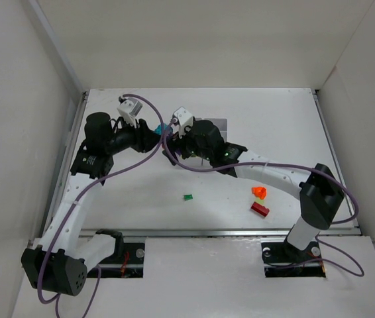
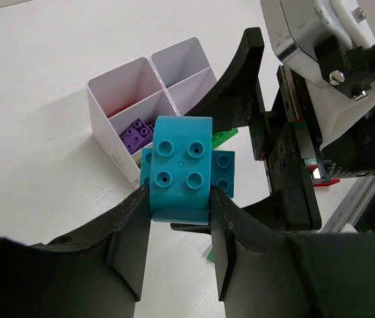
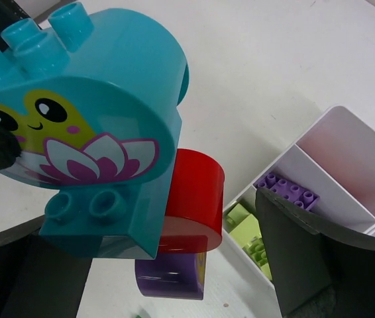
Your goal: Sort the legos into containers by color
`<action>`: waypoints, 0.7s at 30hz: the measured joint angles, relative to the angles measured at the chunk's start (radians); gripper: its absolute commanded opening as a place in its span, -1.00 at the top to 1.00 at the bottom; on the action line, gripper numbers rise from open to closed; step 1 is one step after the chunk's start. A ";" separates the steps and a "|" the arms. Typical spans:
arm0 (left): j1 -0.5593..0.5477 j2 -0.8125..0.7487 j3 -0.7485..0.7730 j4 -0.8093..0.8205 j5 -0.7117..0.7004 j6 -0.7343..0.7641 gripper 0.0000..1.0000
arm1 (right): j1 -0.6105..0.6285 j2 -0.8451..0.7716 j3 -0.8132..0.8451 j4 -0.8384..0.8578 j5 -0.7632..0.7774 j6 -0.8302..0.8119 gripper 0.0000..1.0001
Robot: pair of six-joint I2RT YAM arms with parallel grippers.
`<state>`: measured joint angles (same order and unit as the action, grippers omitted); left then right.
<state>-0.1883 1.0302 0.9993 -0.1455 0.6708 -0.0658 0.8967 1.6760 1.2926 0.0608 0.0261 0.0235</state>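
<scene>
Nearest the bases, three loose bricks lay on the table (image 1: 134, 205): a red brick (image 1: 260, 209), an orange brick (image 1: 259, 192) just beyond it, and a small green brick (image 1: 187, 197) well to their left. Farther in, the left gripper (image 2: 179, 199) was clamped on a cyan brick (image 2: 179, 159), studs toward its camera, held off the table. The right wrist view showed a frog face and a flower printed on that brick's side, with a red piece (image 3: 194, 195) and a purple piece (image 3: 174, 278) below it; whether they were joined to it could not be told. The right gripper (image 1: 173, 139) was close against the left, jaws wide apart, its fingers (image 3: 293, 258) gripping nothing. Just beyond stood the tray (image 2: 118, 83), with purple bricks (image 2: 136, 136) in one compartment and yellow-green bricks (image 3: 247, 228) in the next.
</scene>
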 measured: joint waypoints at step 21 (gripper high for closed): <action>-0.011 0.008 0.016 -0.008 -0.039 -0.023 1.00 | 0.002 -0.025 -0.071 0.078 -0.020 -0.035 1.00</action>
<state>-0.1989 1.0382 1.0149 -0.1539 0.6323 -0.0887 0.8982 1.6508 1.2217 0.1390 0.0063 -0.0116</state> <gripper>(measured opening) 0.333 0.678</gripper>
